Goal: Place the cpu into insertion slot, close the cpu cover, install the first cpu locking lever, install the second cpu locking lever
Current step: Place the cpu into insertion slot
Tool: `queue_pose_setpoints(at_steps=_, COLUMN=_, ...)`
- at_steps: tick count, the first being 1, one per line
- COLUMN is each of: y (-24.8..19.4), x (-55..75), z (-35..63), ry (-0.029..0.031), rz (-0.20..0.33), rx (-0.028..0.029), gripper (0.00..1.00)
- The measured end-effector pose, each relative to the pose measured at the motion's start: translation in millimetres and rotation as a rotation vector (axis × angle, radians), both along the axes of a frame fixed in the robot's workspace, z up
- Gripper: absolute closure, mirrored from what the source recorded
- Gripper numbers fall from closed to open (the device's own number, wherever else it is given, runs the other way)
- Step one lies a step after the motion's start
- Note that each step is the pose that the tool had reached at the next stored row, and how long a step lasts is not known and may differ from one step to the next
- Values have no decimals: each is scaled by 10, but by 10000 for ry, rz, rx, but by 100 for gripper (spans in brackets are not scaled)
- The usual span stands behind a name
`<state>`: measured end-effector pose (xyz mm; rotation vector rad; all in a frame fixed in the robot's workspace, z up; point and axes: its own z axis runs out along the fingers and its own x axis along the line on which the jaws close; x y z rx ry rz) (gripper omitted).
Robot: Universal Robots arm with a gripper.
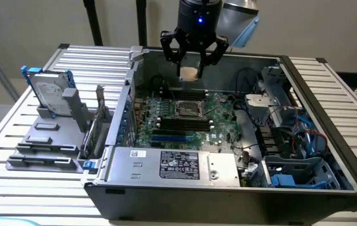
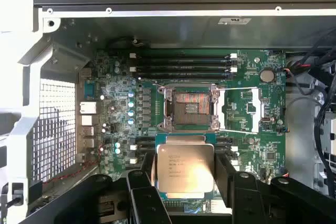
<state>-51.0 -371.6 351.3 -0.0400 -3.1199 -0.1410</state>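
cpu (image 2: 185, 169) clamped in claw (image 1: 191, 65), held above the exposed insertion slot (image 2: 190, 107), chip sides hidden behind dark fingers (image 2: 224, 176), chip print washed out by glare

The computer case (image 1: 166, 207) is lying open on the slatted table (image 1: 348, 108), with the motherboard (image 1: 219, 117) lying on its floor and the insertion slot (image 1: 189, 109) sitting near the board's middle. The cpu (image 1: 189, 73) is hanging between the fingers of the gripper (image 1: 191, 66), above the case and apart from the slot. On the exterior view's left, a hard drive (image 1: 48, 92) is standing in a holder (image 1: 40, 150) beside the case.
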Motion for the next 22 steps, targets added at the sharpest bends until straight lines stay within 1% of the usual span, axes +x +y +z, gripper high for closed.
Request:
queue_pose_setpoints(at_steps=10, y=0, x=0, z=0, ry=-1, rz=1, rx=1, gripper=45)
queue_pose_setpoints(at_steps=11, y=7, x=0, z=-1, ry=-1, rz=1, rx=1, gripper=45)
queue_pose_setpoints(at_steps=12, y=27, x=5, z=-4, ry=0, rz=-1, rx=0, gripper=45)
queue_pose_setpoints(at_steps=13, y=57, x=10, z=-8, ry=-1, rz=-2, rx=-1, gripper=45)
queue_pose_setpoints(at_steps=16, y=160, x=35, z=-35, ry=-1, rz=-3, rx=-11, gripper=45)
queue_pose_setpoints(at_steps=18, y=221, x=67, z=-60, ry=-1, rz=0, rx=-44, gripper=45)
queue_pose_setpoints(at_steps=20, y=278, x=111, z=-80, ry=-1, rz=-2, rx=-92, gripper=45)
queue_pose_setpoints(at_steps=21, y=302, x=135, z=-90, ry=0, rz=-3, rx=-123, gripper=45)
queue_pose_setpoints(at_steps=22, y=311, x=158, z=-98, ry=-1, rz=-3, rx=-157, gripper=45)
